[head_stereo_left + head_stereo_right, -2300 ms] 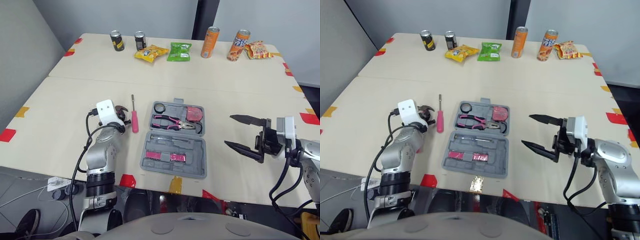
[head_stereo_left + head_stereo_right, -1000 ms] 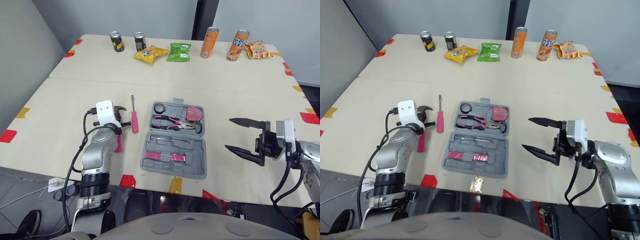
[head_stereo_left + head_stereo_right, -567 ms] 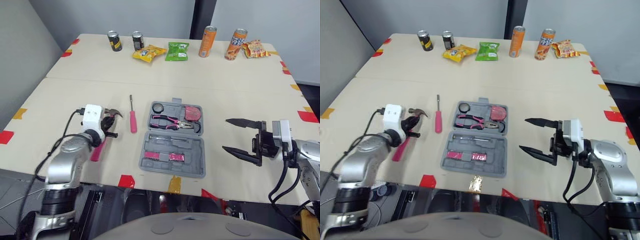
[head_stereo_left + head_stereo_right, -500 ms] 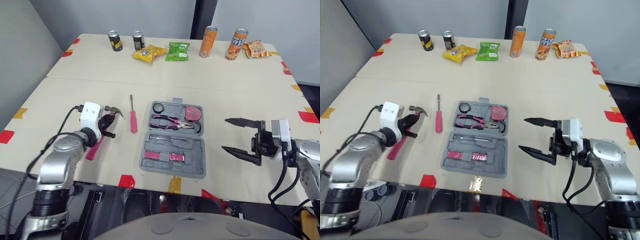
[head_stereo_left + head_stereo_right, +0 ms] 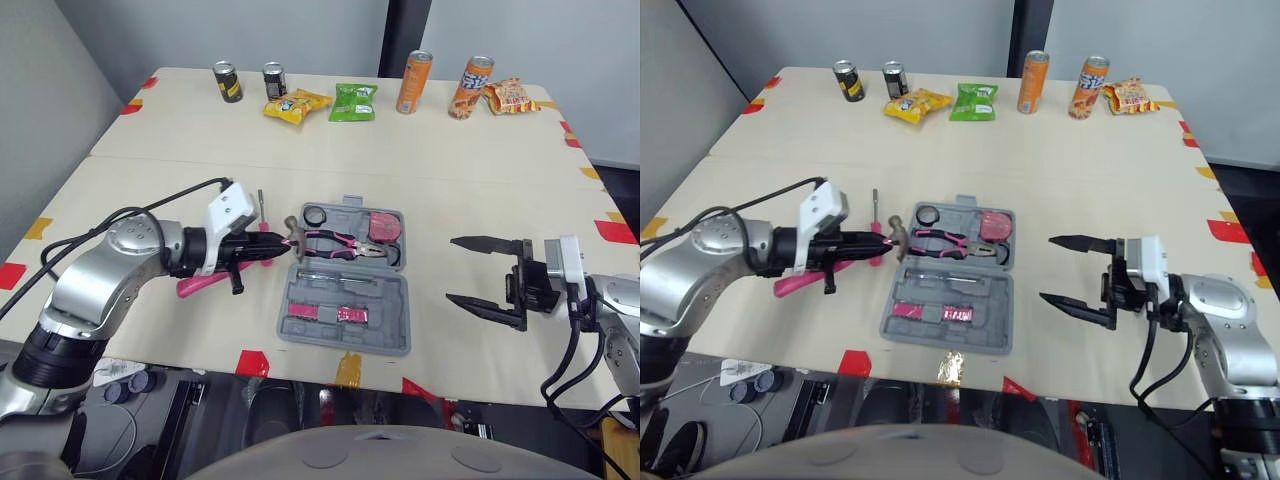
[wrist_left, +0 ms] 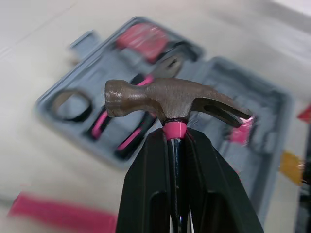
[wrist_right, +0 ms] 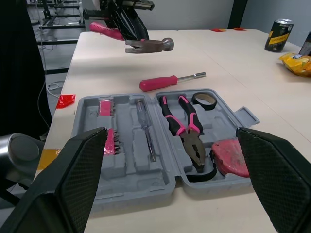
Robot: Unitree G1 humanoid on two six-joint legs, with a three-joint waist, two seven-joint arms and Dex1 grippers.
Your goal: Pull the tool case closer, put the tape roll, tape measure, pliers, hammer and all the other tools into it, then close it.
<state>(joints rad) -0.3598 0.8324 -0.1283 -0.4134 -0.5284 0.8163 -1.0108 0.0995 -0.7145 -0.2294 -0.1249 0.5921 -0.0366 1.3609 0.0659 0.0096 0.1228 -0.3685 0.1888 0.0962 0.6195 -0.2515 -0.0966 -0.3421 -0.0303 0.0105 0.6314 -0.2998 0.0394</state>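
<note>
No legible text or labels.

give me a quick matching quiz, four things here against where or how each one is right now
Things:
1. hammer
2. pliers
3. screwdriver
4. right gripper

States:
a. lying in the case
b. open, holding nothing
c. on the table beside the case
d. clamped in the left gripper

Pairs: 1-d, 2-a, 3-c, 4-b

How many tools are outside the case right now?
2: the hammer, held in the left tool beside the case; the screwdriver, on the table left of the case.
</note>
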